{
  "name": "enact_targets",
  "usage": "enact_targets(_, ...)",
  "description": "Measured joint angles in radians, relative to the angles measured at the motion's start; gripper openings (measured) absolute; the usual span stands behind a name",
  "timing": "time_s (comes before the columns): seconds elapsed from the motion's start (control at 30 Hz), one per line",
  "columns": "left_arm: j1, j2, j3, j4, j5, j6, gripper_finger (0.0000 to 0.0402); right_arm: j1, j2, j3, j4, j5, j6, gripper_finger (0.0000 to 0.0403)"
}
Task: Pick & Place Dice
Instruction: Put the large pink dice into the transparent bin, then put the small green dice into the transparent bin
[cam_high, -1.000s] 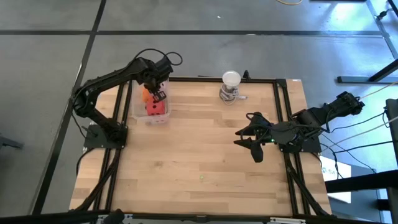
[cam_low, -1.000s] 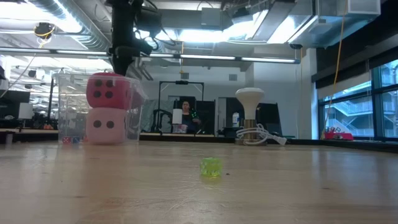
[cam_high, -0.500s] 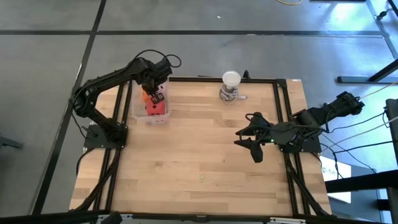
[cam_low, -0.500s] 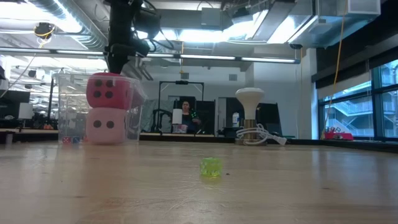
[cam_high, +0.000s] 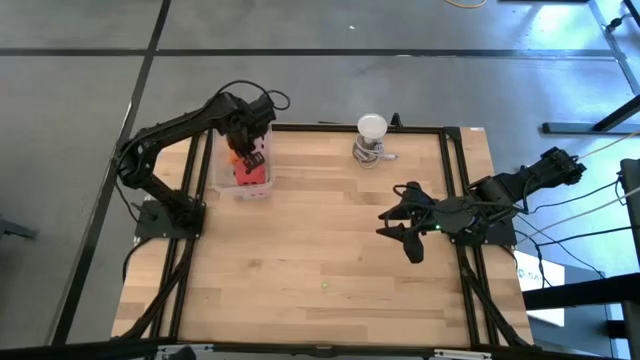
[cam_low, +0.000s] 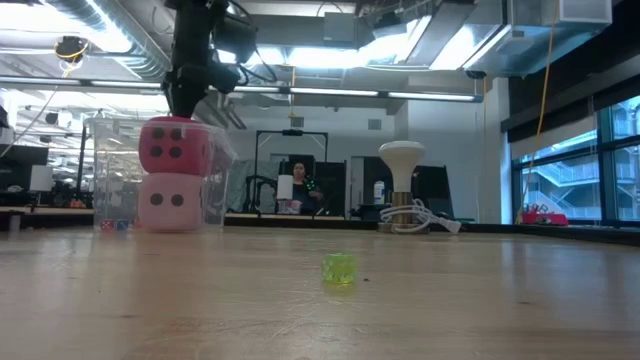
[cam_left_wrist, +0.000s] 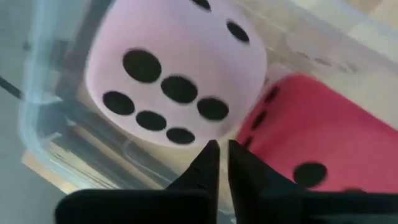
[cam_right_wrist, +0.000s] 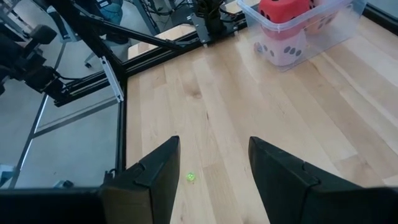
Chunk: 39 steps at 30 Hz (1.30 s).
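Wooden table | left claw closed above pink die

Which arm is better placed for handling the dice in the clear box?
Left. The left gripper hangs over the clear box with the red die; the right gripper waits open across the table.

**Where everything sits on the worktop**

The bin is at the far left corner of the worktop, with the dice inside it, one stacked on another. The left hand is right over the bin. The lamp stands at the far edge near the middle. The right hand hovers near the right edge. A tiny cube lies toward the near side, about mid-worktop.
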Motion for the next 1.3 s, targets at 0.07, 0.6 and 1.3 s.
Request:
enact_targets(0.07,0.000,0.000,0.000,-0.020,0.019,0.000,0.0036,0.000,0.000,0.000,0.000,-0.007,-0.003,0.0190)
enact_targets(0.6,0.000,0.000,0.020,-0.162,-0.015,-0.075,0.0164,0.000,0.000,0.000,0.000,-0.015,-0.014,0.0190)
enact_targets(1.3,-0.550,-0.283,0.104,0.467,0.022,-0.417,0.0157,-0.016,0.003,0.000,-0.007,0.016,-0.045,0.0190)
